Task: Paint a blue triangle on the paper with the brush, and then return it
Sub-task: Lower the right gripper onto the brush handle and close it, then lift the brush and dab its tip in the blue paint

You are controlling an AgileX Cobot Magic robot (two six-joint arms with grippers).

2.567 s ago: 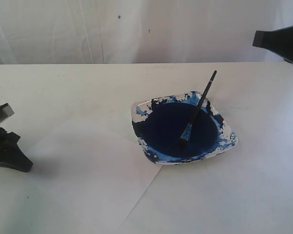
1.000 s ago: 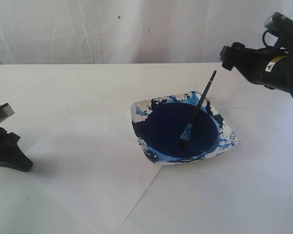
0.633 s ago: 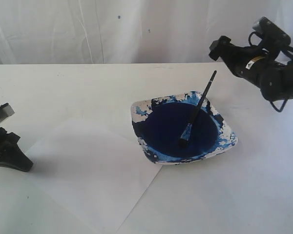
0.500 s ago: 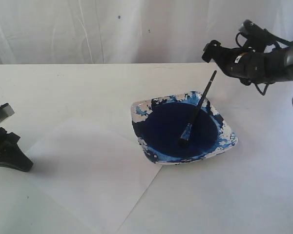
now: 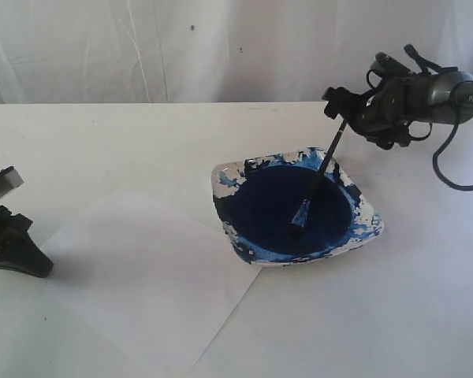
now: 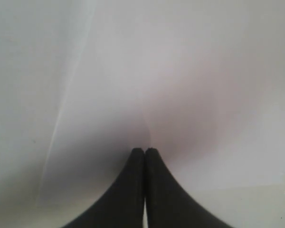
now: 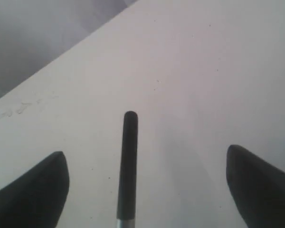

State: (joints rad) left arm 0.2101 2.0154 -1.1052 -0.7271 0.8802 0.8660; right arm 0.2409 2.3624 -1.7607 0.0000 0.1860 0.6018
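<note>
Item 1, brush (image 5: pixel 318 179): we found it propped in the dish (image 5: pixel 368 223). Its bristle end lay in the dark blue pool and its black handle leaned over the far rim toward the table's (image 5: pixel 426 315) back edge.

Item 2, dish: it sat on the table right of the middle, its white rim smeared blue.

Item 3, paper (image 5: pixel 150 276): a white sheet, it lay flat toward the front edge, left of the dish. Its right corner reached the dish's near rim; we could not tell whether it tucked under.

Item 4, right gripper (image 5: pixel 340 106): the exterior view placed it at the top end of the handle. Only the right wrist view let us record the fingers standing far apart, one on each side of the handle, neither touching it.

Item 5, left gripper (image 6: pixel 145 152): the left wrist view showed us both fingers pressed together, with nothing between them, just above a white surface. The exterior view alone gave its place, low by the table's left edge, next to the paper's left corner.

Changes noted: in the earliest frame the right arm showed only at the view's upper right corner. By this frame it had travelled in and down to the handle. We logged brush, dish, paper and left gripper as unmoved.
</note>
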